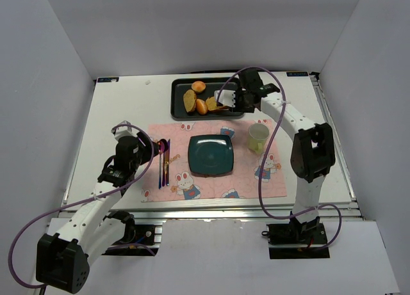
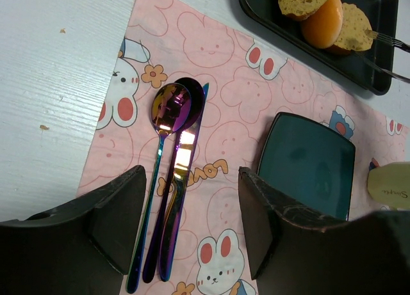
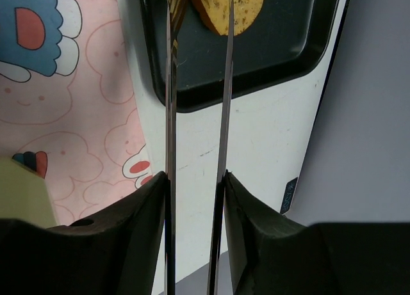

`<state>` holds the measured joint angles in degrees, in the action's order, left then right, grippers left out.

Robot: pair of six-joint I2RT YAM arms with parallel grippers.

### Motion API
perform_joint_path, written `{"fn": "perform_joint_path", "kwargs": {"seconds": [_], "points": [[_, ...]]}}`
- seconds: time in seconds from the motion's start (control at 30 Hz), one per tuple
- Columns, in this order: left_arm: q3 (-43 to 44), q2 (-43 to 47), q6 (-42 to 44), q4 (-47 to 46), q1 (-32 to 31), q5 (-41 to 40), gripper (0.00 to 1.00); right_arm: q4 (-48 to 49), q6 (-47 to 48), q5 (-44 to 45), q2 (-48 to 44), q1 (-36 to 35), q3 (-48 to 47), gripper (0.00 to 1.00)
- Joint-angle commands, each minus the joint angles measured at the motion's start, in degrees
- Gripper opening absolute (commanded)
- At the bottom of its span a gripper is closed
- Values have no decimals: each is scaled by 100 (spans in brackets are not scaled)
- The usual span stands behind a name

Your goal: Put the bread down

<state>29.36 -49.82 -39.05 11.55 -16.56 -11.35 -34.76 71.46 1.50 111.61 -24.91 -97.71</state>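
Here the right gripper point(image 3: 195, 180) is pinched narrow on a pair of tongs point(image 3: 169, 116), and their 2 thin blades run up the wrist view to a slice point(image 3: 234, 7) at the top edge. The bread point(image 1: 189, 101) sits in the tray point(image 1: 176, 111) at top centre of the overhead view, several pieces bunched together, with this slice at the right end of the bunch. 1 blade skirts the slice's left edge and the other crosses its face, so I cannot tell whether it is pinched yet. The grab looks like the step in hand. The blades want the crust squarely between them, squeezed gently so the toast neither cracks nor pops out. After that, lift clear of the tray rim and carry it down the frame to the plate point(image 1: 211, 155) at centre, the likely landing spot, keeping off the cup point(image 1: 258, 137) just right of it. The left gripper point(image 2: 192, 202) hangs wide open over the cutlery point(image 2: 173, 180) at the mat's point(image 2: 218, 77) left side, well apart from that path.
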Motion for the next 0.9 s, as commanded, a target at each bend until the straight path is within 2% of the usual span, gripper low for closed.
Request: {"fn": "perform_joint_path", "kwargs": {"seconds": [0.0,0.2,0.3,0.37,0.43,0.53,0.67,0.77,0.87], "points": [[34,96,-33,-83,38,-51,69,216,509,175,150,-32,-55,45],[43,96,-24,-74,38,-60,69,295,597,246,273,-85,-29,44],[34,113,-41,-83,38,-51,69,330,615,272,317,-76,-29,41],[34,131,-42,-83,38,-51,69,382,623,281,317,-76,-11,32],[43,139,-42,-57,38,-69,69,470,597,255,274,-85,6,17],[78,166,-42,-30,38,-77,69,567,483,193,28,-85,85,6],[113,227,-42,23,38,-95,69,699,228,-9,-595,-76,243,3],[122,254,-50,23,38,-104,69,401,96,-376,-1219,-67,568,3],[122,227,-42,-12,38,-95,69,172,140,-562,-1957,-128,1393,4]]}}
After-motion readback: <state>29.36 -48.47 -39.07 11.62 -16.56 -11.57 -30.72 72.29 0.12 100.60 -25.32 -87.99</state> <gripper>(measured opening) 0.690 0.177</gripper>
